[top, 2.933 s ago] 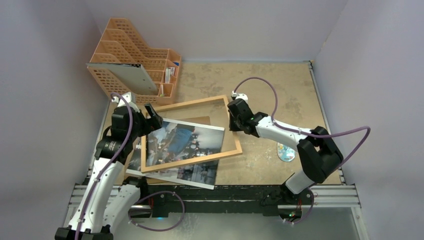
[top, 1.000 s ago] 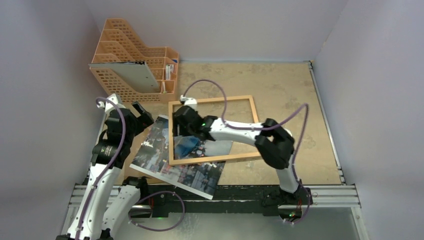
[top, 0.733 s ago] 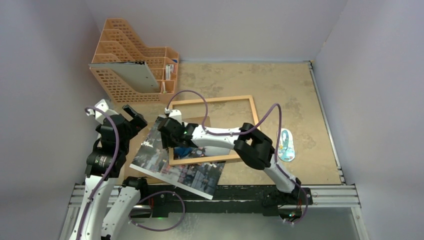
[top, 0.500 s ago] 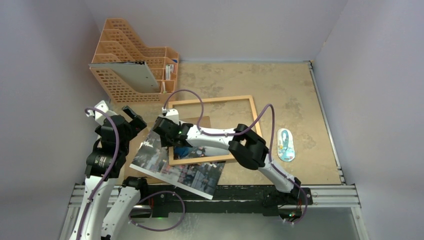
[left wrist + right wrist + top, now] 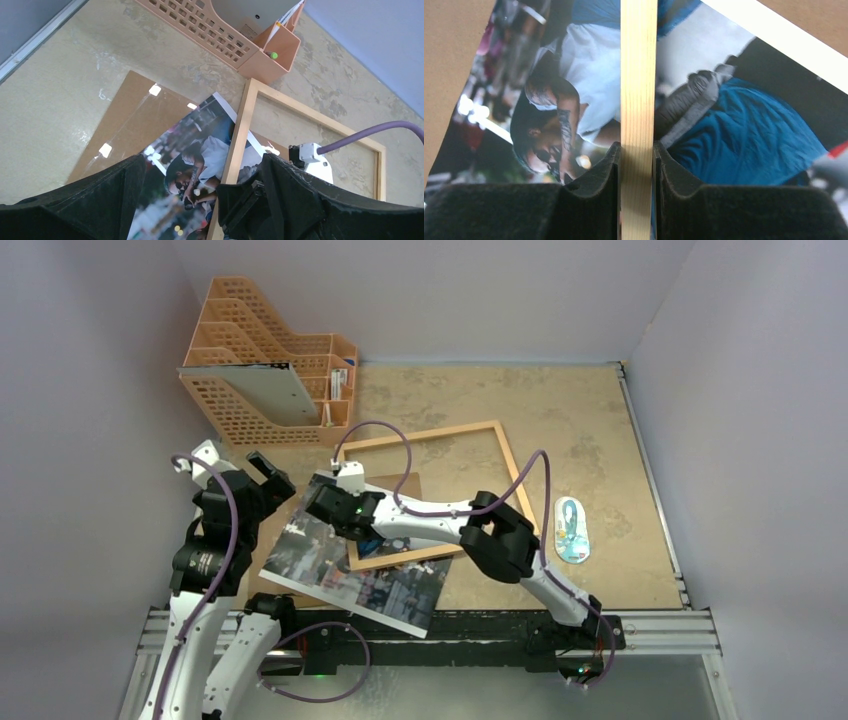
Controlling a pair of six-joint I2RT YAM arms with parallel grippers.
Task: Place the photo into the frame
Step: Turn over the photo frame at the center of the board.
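The frame (image 5: pixel 515 480) is thin light wood and lies skewed across the photo (image 5: pixel 330 565), a glossy street scene with a white border. My right gripper (image 5: pixel 352 532) reaches over to the frame's left bar. In the right wrist view both pads press the sides of the wooden bar (image 5: pixel 639 100), so my right gripper (image 5: pixel 638 156) is shut on it, with the photo (image 5: pixel 749 125) beneath. My left gripper (image 5: pixel 272 472) hovers open to the left of the frame. In its own view my left gripper (image 5: pixel 200 197) holds nothing, above the photo (image 5: pixel 200 150) and the frame (image 5: pixel 240 135).
A brown backing board (image 5: pixel 262 545) lies under the photo. An orange file rack (image 5: pixel 270 360) holding a grey panel stands at the back left. A small blue-and-white oval object (image 5: pixel 572 530) lies to the right of the frame. Walls close in on three sides.
My right arm swept left across the frame and its jaws closed on the left bar. The frame has turned slightly. My left arm drew back a little to the left.
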